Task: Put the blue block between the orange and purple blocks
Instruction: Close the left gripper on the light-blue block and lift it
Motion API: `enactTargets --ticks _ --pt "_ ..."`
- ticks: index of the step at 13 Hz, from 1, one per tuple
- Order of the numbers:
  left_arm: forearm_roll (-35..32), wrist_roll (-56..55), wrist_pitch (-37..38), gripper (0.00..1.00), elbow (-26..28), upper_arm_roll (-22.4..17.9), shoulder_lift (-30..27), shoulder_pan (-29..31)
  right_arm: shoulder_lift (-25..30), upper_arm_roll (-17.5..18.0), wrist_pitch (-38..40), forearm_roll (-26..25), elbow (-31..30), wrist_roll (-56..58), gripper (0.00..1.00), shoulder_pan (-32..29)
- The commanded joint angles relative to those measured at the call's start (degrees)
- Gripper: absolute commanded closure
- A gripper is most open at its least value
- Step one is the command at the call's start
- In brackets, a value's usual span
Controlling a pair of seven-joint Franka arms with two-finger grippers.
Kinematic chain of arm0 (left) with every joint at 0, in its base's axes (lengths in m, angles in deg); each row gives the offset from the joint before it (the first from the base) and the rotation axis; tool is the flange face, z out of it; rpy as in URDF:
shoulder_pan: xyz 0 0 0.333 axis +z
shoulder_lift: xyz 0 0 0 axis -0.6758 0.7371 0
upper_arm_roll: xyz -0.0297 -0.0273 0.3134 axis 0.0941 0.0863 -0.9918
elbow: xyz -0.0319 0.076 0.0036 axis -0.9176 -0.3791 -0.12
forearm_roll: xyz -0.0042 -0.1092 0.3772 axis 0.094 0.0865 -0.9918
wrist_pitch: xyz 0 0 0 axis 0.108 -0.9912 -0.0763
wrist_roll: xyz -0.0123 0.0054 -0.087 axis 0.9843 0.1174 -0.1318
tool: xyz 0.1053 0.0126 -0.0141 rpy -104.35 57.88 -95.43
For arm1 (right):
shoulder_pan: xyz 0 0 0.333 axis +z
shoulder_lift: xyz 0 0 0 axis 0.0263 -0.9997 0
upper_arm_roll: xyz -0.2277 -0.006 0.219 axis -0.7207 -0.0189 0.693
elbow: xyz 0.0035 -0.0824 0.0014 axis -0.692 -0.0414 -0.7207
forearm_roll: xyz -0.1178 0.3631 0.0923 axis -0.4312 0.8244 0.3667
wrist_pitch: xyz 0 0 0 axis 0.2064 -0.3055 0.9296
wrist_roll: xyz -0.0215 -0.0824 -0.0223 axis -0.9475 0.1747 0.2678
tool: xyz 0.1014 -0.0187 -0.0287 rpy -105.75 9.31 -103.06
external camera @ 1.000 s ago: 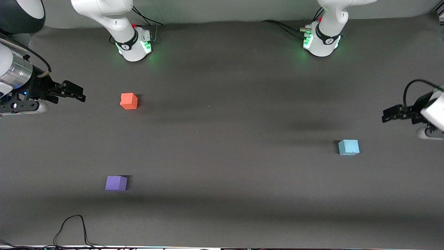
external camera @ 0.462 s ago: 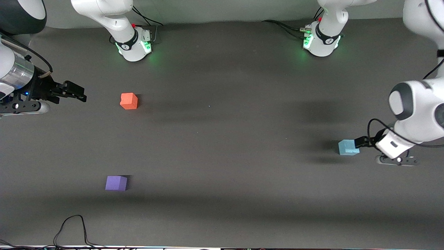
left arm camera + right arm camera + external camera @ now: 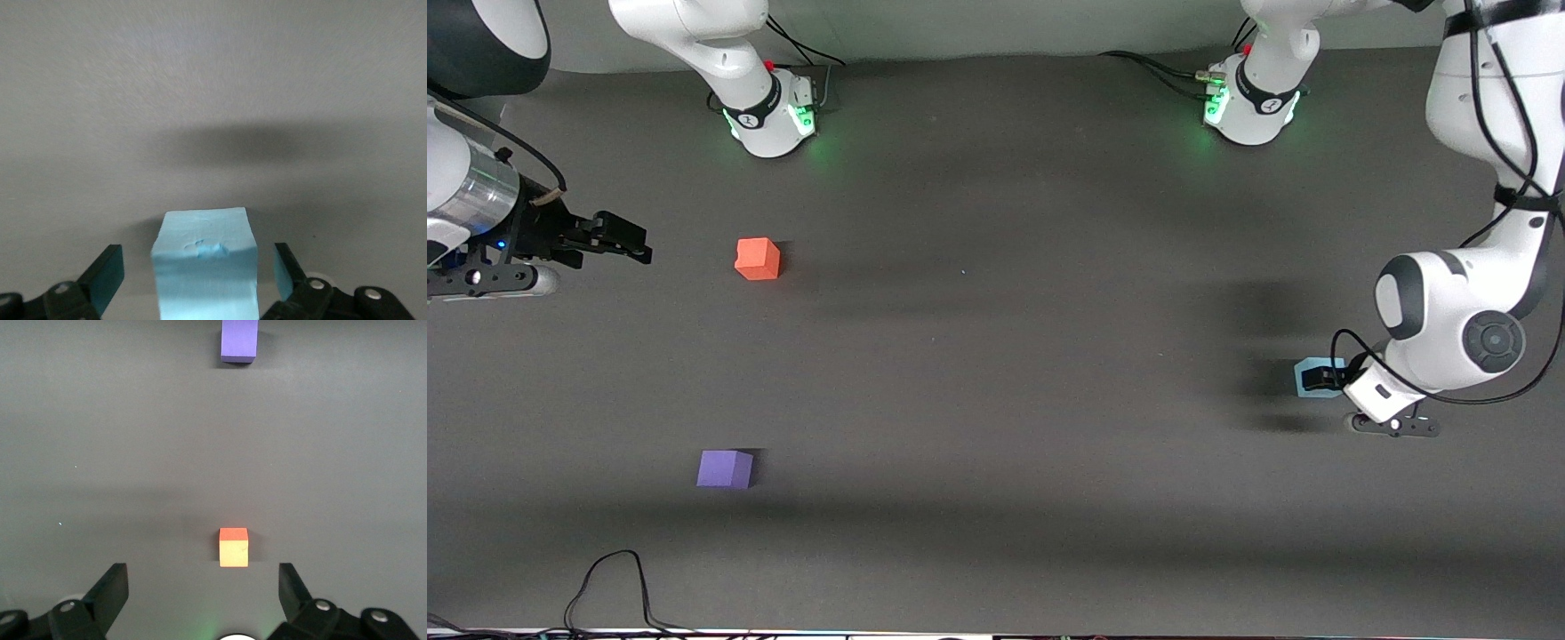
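The blue block point(image 3: 1309, 377) sits on the table point(image 3: 996, 356) toward the left arm's end, well apart from the other two cubes. The left gripper point(image 3: 1323, 380) is coming down above this block, its open fingers point(image 3: 107, 277) not yet on either side of it.

The orange block point(image 3: 758, 259) and the purple block point(image 3: 725, 468) both lie toward the right arm's end, the purple one nearer the front camera than the orange one, with bare table between them. The right gripper point(image 3: 627, 242) waits, spread open, above the table beside the orange block, at the right arm's end.

A cable point(image 3: 609, 587) lies at the table edge nearest the front camera, nearer to that camera than the purple block.
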Motion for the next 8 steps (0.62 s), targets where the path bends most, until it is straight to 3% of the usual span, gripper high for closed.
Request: enactTargets --ticks 1,4,6,7,8 --pt "-0.7 0.5 -3.2 0.00 3.7 -0.3 -0.9 -0.5 -0.2 -0.1 0.4 0.4 0.4 0.2 0.00 0.3" --pt "-0.7 0.5 -3.6 0.01 4.3 -0.3 -0.8 -0.6 -0.6 -0.1 0.4 0.4 0.5 0.1 0.00 0.3" --pt "-0.7 0.2 -3.0 0.46 4.2 -0.3 -0.8 -0.4 -0.6 -0.1 0.3 0.4 0.4 0.1 0.00 0.3" --pt "-0.6 0.0 -2.8 0.54 4.0 -0.3 -0.8 -0.4 -0.6 -0.1 0.4 0.4 0.4 0.1 0.00 0.3" --pt "-0.6 0.0 -2.8 0.55 3.8 -0.3 -0.8 -0.5 -0.6 -0.1 0.4 0.4 0.3 0.1 0.00 0.3"
